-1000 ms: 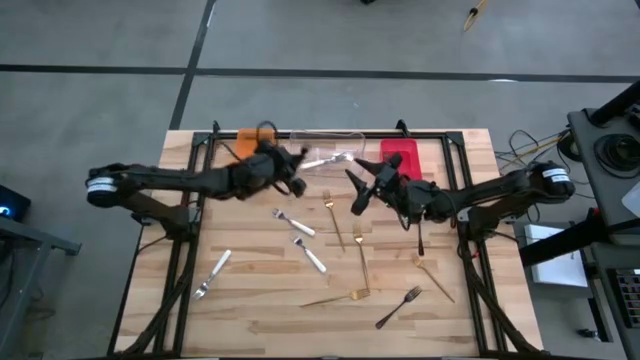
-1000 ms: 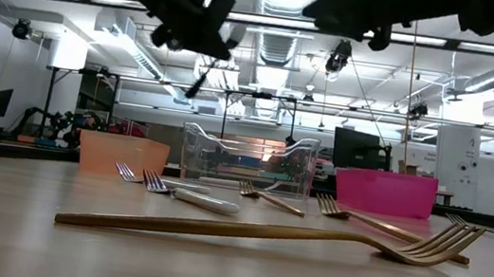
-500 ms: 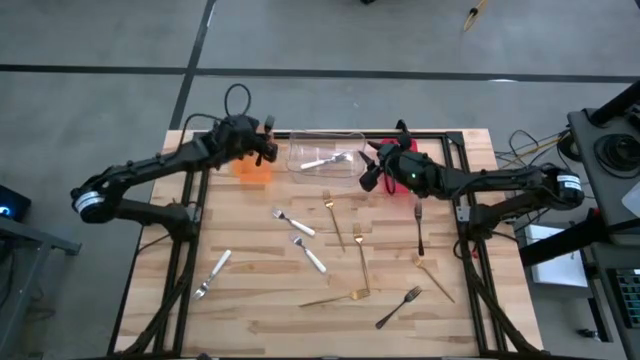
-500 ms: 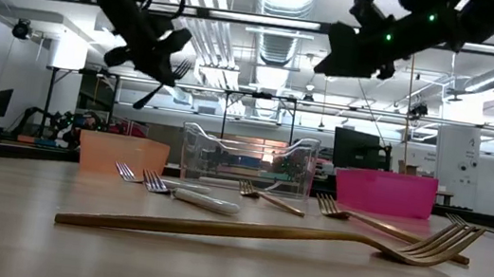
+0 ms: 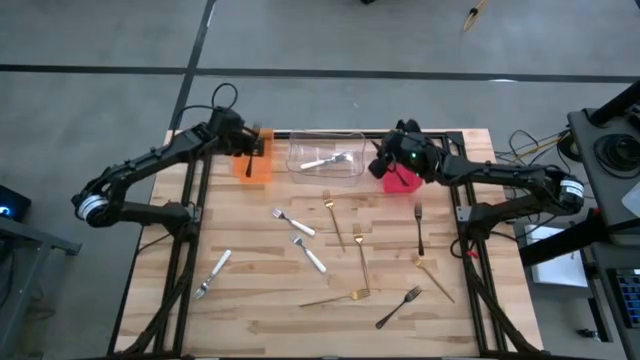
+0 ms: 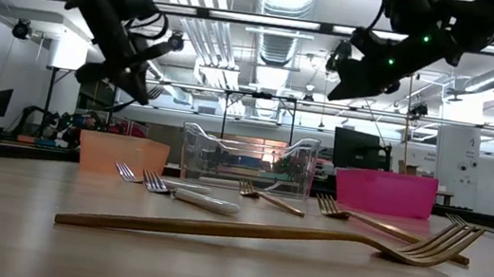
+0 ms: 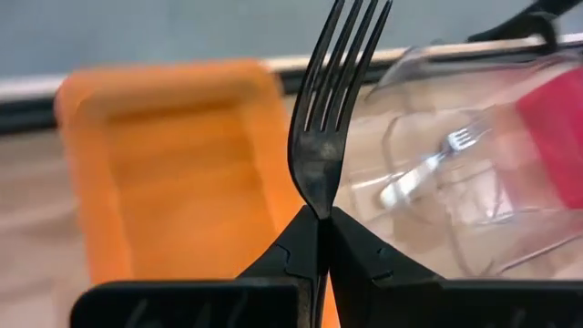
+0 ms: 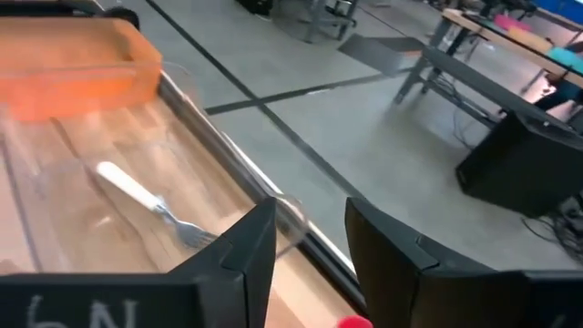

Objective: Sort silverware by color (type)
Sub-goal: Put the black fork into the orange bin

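Black fork (image 7: 332, 109), pinched tight in my left gripper (image 7: 319, 239), has come across to hang over the orange bin (image 5: 254, 160) at the table's far left edge, ready to drop. My right gripper (image 8: 310, 239), fingers spread and empty, has pulled back over the red bin (image 5: 400, 178).

A black fork (image 7: 321, 137) sits in the dark left hand (image 7: 321, 239). 3 bins line the pale wood surface's (image 5: 250, 300) far edge: orange (image 5: 252, 168), clear (image 5: 327, 155), red (image 5: 402, 178). Gold forks (image 5: 360, 258) and silver-white forks (image 5: 309, 255) lie scattered.
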Controlling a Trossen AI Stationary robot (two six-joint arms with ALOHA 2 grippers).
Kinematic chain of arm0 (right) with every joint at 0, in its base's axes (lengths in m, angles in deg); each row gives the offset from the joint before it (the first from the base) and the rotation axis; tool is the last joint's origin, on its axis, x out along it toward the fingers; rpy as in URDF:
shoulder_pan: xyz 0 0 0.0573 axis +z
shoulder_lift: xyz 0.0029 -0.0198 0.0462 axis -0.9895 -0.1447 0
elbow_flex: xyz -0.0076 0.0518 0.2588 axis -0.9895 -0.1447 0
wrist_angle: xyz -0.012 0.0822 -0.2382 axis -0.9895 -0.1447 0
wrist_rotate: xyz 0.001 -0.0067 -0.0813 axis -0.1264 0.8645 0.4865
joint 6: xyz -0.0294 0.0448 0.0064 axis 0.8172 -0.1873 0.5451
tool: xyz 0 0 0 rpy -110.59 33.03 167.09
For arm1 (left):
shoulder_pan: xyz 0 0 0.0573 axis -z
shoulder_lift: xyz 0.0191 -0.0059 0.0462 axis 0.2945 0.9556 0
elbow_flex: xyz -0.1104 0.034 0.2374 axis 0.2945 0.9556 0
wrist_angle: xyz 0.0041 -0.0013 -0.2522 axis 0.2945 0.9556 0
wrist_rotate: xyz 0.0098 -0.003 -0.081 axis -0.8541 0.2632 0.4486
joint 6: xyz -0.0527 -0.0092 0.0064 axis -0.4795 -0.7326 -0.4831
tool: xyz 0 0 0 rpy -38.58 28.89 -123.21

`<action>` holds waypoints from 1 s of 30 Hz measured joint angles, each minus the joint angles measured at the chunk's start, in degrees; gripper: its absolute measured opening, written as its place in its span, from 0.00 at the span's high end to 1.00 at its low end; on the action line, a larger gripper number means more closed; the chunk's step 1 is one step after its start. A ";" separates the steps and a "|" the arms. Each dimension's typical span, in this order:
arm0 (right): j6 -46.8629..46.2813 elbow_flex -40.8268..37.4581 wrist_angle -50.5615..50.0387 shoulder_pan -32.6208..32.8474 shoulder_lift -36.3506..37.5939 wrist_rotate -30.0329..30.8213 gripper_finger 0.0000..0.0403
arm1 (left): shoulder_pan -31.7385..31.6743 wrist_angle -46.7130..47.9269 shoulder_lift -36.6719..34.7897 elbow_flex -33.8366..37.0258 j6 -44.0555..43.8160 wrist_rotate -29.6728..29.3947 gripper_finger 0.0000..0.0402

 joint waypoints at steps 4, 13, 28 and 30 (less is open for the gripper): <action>1.47 0.00 -1.60 -1.50 0.00 -0.06 0.71 | -0.06 1.11 0.02 0.00 -3.76 -0.03 1.00; 7.28 0.00 -3.07 -2.97 0.00 -0.06 0.74 | -1.43 0.18 1.23 -2.75 -4.61 -0.16 1.00; 7.89 0.02 -3.54 -2.97 1.81 -0.06 0.78 | -2.44 6.88 16.38 -14.49 5.59 -0.10 1.00; 7.88 0.02 -3.59 -2.97 1.81 -0.06 0.78 | -2.50 8.07 17.54 -15.54 6.25 -0.10 1.00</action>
